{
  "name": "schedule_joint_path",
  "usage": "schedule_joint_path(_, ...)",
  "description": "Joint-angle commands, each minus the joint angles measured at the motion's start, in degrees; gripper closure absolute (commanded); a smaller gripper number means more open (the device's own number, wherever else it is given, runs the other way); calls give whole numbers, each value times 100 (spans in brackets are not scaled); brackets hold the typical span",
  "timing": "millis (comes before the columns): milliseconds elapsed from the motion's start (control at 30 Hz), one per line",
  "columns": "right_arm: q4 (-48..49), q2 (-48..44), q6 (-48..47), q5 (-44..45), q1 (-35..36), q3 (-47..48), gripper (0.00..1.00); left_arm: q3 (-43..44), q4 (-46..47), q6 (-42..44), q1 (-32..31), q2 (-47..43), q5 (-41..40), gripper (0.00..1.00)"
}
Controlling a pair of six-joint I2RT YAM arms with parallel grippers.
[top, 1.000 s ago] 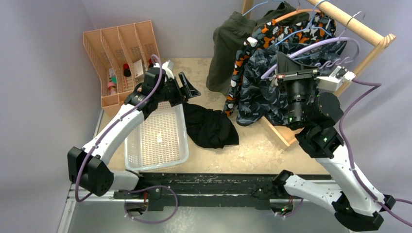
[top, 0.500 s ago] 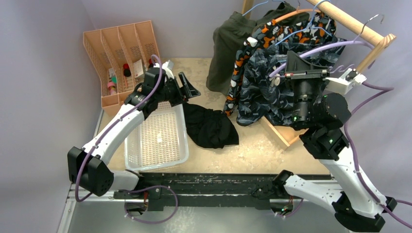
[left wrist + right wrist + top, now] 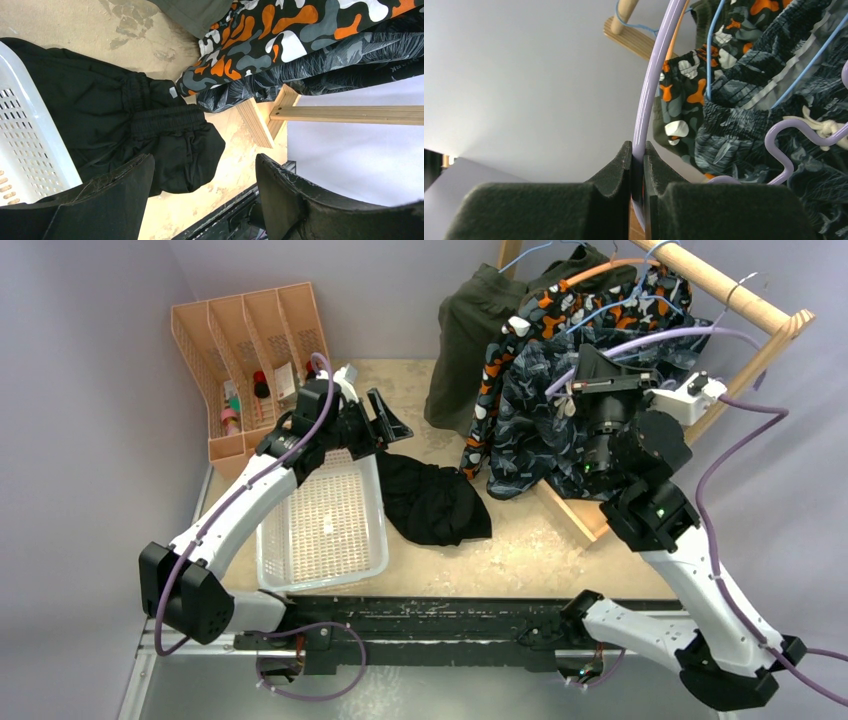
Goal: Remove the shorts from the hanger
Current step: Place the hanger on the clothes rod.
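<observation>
We hold purple hanger (image 3: pixel 651 75) in clenched right tool (image 3: pixel 638 150), 2 o'clock. Left tool (image 3: pixel 204 160) released over black shorts (image 3: pixel 100 115). Next, we think: pull blue-grey shorts (image 3: pixel 530 430) off.

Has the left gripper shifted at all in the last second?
No. The left gripper hangs open at the same far right corner of the white perforated plastic basket as before.

A white perforated tray (image 3: pixel 325 530) lies just below the left end effector (image 3: pixel 388 418). An orange divided organizer (image 3: pixel 245 335) stands off to its left.
</observation>
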Motion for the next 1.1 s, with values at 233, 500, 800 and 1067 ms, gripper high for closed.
schedule_joint_path(233,-153,93,683,-1057,-937,-144,100,-33,132,7,-17,-70,122,27)
schedule_joint_path(500,325,-469,867,-1633,-939,-897,67,-44,208,201,-99,-21,367,27)
schedule_joint_path(800,217,-923,653,-2237,-937,-1234,29,496,-929,1090,-734,97,-1006,19)
schedule_joint_path(1067,-520,-1608,404,-3074,-939,-2007,17,-60,-622,856,-1299,-87,-1836,17)
